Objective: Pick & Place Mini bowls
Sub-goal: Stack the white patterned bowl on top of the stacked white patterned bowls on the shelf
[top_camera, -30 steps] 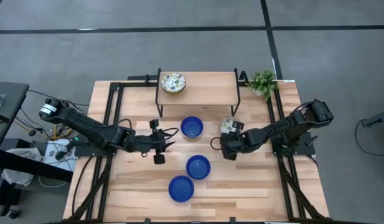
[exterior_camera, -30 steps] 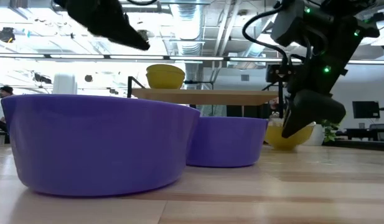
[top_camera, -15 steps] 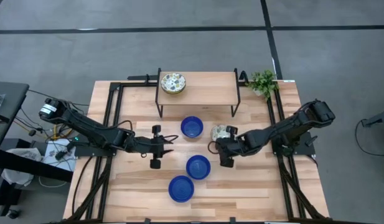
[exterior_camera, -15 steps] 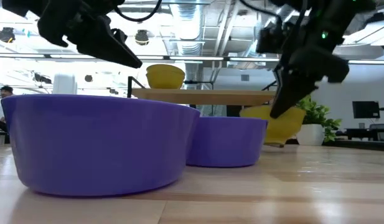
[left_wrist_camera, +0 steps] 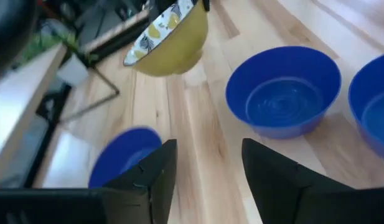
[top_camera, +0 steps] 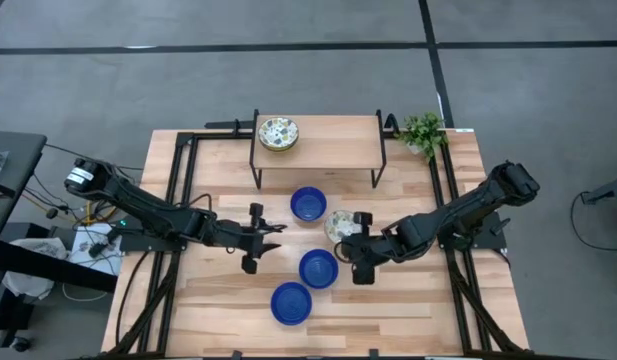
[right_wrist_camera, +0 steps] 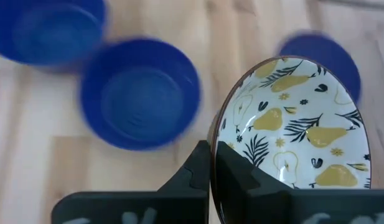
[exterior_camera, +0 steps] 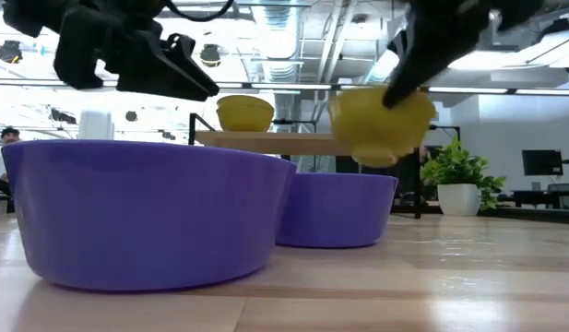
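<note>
Nearest the front edge of the wooden surface (top_camera: 408, 300) sits a blue bowl (top_camera: 290, 303), which fills the foreground of the low view. Just behind it stands a second blue bowl (top_camera: 318, 268), apart from the first.

Beside that second bowl, on the right, the right jaws (top_camera: 350, 243) pinch the rim of a patterned bowl (top_camera: 338, 226) and hold it in the air, clear of the surface; in the low view its yellow underside (exterior_camera: 381, 124) hangs above the blue bowls. The right wrist view shows one finger (right_wrist_camera: 201, 180) inside and the rim clamped, with the white, pear-printed inside (right_wrist_camera: 297, 137) tilted toward the camera.

On the other side of the bowls, the left jaws (top_camera: 256, 236) hover above the surface, spread and holding nothing; the left wrist view shows both fingers (left_wrist_camera: 151, 177) with a wide gap between them.

Farther back a third blue bowl (top_camera: 308, 204) rests on the surface in front of a small raised shelf (top_camera: 333, 140). Another patterned bowl (top_camera: 278, 132) sits on the shelf's left end. A potted plant (top_camera: 423, 130) stands at the far right corner.
</note>
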Controlling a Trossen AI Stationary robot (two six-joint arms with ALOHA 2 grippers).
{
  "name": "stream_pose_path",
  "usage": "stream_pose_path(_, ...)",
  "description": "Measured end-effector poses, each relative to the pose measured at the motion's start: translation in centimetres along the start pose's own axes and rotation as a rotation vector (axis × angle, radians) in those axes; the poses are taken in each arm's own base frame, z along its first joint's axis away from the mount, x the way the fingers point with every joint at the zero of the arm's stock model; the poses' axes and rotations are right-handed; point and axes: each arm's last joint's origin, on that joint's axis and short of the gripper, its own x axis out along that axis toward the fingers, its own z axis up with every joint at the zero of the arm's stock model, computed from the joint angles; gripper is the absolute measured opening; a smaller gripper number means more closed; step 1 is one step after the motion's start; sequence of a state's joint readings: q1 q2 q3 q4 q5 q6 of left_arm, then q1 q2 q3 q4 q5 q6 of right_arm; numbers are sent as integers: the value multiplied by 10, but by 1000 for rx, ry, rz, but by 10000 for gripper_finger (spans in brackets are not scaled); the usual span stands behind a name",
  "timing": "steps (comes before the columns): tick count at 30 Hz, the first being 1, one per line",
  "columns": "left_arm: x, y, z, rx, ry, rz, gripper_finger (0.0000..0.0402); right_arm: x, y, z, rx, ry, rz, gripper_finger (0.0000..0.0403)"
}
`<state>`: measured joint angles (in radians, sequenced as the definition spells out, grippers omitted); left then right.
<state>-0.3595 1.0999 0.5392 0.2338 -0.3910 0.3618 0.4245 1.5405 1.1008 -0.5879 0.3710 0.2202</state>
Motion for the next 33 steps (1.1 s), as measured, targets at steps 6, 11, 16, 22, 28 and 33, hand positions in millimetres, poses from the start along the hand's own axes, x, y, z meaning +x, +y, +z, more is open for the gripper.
stream_pose_path(6,23,-11,2,202,-68,-18,183,-10,9,16,-33,-83,161,1)
stream_pose_path(11,41,-16,9,264,-80,-14,182,-10,12,17,-51,-86,221,1)
stream_pose_path(16,51,-18,20,268,-103,-26,182,-11,15,19,-53,-95,292,0)
stream_pose_path(22,54,-17,34,250,-190,-90,182,-12,16,21,-74,-117,331,0)
stream_pose_path(28,54,-18,41,248,-240,-137,182,-13,18,24,-98,-146,379,0)
stream_pose_path(33,55,-15,41,244,-243,-132,182,-13,19,25,-116,-165,417,0)
